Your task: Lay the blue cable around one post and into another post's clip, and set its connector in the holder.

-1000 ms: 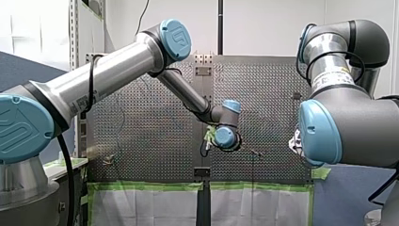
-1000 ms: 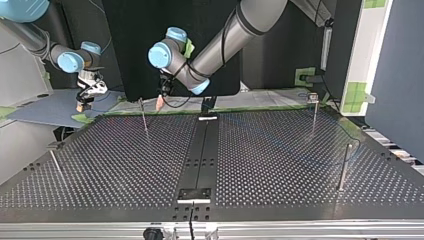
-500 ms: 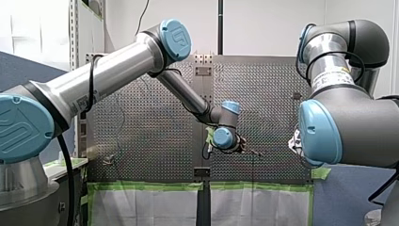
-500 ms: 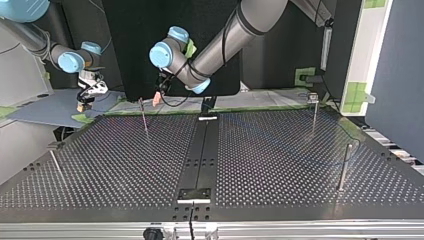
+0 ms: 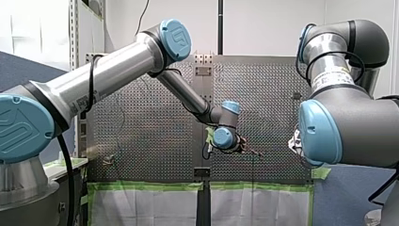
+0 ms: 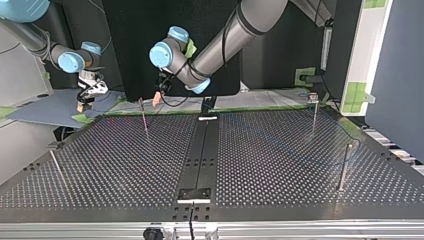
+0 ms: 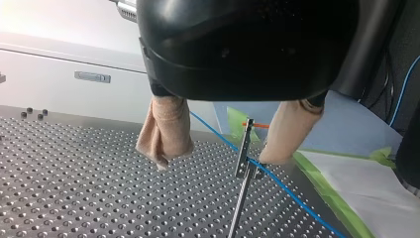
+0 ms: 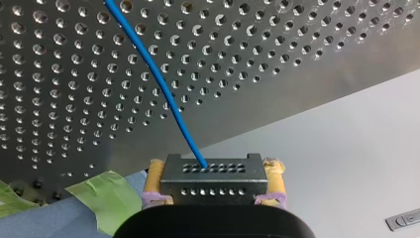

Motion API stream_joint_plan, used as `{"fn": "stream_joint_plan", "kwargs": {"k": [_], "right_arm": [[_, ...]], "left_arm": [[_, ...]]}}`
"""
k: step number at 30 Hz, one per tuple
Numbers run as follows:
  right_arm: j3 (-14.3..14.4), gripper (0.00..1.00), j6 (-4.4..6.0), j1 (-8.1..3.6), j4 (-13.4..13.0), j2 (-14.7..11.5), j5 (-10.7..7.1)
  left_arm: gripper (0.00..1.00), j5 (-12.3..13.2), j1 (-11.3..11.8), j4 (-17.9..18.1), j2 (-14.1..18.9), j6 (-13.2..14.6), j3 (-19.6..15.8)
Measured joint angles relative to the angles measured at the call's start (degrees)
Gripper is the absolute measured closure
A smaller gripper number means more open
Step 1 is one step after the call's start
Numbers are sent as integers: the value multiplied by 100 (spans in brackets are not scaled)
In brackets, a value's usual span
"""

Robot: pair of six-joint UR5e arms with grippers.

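We judge the step in hand to be clipping the cable at the second post. Our left gripper [image 7: 214, 159] hangs over the far left part of the perforated table [image 7: 74, 188] with its jaws wide and nothing in them. Its beige pads [image 7: 166, 131] stand on either side of a thin post [image 7: 244, 148]. The blue cable [image 7: 282, 186] crosses that post at the height of its clip [image 7: 253, 168]. From the left wrist view it looks caught there, though we cannot tell whether it is pressed fully home.

In the top view this post [image 6: 143, 112] stands near the table's far edge, left of the middle, and our left gripper [image 6: 158, 96] is just above and beside its top. Our right gripper [image 6: 82, 102] is well apart from it, off the table's far left corner. In the right wrist view our right gripper [image 8: 215, 163] is closed on the metal connector [image 8: 213, 181], squeezed between its yellow pads [image 8: 156, 173]. The cable [image 8: 158, 79] leaves the connector's top and runs away over the table.

Next, we think the left arm must lift straight off the post without dragging the cable out of the clip. The right arm then has to carry the connector to the holder with enough slack that the line does not pull free.
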Motion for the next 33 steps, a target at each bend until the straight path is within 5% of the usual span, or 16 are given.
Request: {"fn": "stream_joint_plan", "kwargs": {"k": [33], "right_arm": [[-4, 100, 0, 7, 10, 0, 0]], "left_arm": [[0, -156, -11, -137, 86, 66, -59]]}}
